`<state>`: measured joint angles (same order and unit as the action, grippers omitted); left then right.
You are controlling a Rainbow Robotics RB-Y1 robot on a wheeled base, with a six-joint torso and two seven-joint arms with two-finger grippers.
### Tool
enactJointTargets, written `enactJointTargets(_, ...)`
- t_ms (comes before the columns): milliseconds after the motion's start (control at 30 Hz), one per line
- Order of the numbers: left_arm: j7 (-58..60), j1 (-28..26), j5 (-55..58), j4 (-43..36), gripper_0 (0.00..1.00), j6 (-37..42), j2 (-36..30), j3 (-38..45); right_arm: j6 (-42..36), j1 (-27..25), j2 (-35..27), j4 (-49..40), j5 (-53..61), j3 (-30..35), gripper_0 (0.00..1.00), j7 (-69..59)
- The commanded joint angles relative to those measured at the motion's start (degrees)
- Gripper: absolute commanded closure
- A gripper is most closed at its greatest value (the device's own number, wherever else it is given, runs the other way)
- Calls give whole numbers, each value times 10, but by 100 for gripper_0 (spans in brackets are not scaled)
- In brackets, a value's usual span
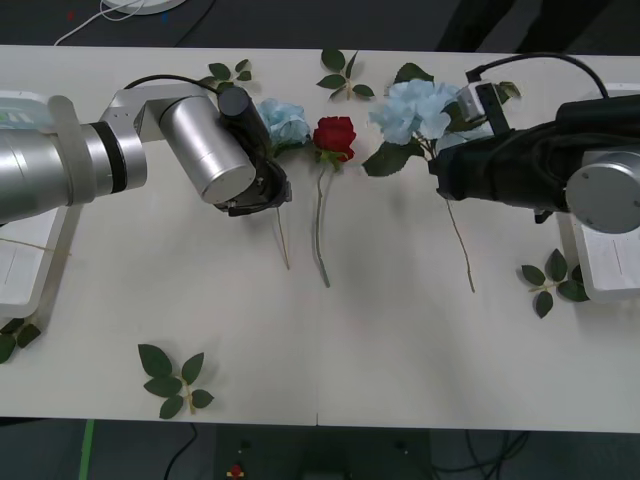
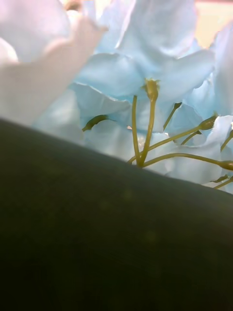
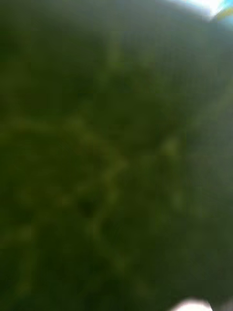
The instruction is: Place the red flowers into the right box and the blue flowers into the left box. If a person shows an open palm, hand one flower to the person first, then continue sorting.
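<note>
While both grippers meet blue flowers (image 1: 415,108) (table)

Silver cylindrical left arm (image 1: 195,148); right arm (image 1: 530,165) apparently black-sleeved, black cable.

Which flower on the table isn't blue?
The red rose in the middle. The flowers on either side, one by each arm, are pale blue.

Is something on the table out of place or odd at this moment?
Nothing is damaged or spilled. Loose leaf sprigs lie scattered over the table, some beside the right box; a flower is in the left box.
</note>
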<state>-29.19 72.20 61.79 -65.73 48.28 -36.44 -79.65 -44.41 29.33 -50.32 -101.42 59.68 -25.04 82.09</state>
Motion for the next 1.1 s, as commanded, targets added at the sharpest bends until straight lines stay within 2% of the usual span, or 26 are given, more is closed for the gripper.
enactJointTargets(33, 16, 33, -18, 32, 0, -10, 27, -29, 7, -57, -15, -84, 61, 83, 100, -27)
enactJointTargets(200, 14, 33, -19, 72, 0, -29, 51, -38, 17, -80, 10, -105, 225, 122, 100, -15)
enactJointTargets(400, 13, 34, -19, 83, 0, -29, 60, -38, 62, -78, 48, -123, 296, 122, 100, 4)
enactJointTargets(433, 12, 34, -19, 83, 12, -29, 60, -38, 68, -76, 56, -128, 301, 122, 100, 8)
enactJointTargets(500, 11, 34, -27, 82, 91, -29, 60, -39, 78, -70, 71, -135, 301, 124, 100, 27)
enactJointTargets(533, 11, 33, -27, 82, 100, -29, 60, -39, 81, -69, 75, -136, 301, 126, 100, 36)
enactJointTargets(700, 10, 33, -35, 82, 100, -29, 60, -39, 84, -62, 113, -136, 301, 153, 100, 144)
enactJointTargets(900, 10, 34, -35, 85, 100, -30, 60, -39, 83, -62, 124, -137, 324, 176, 100, 249)
enactJointTargets(1000, 10, 33, -34, 90, 100, -34, 60, -39, 57, -62, 127, -133, 347, 191, 100, 285)
enactJointTargets(1100, 11, 34, -34, 95, 100, -34, 60, -38, -5, -63, 140, -124, 376, 223, 100, 297)
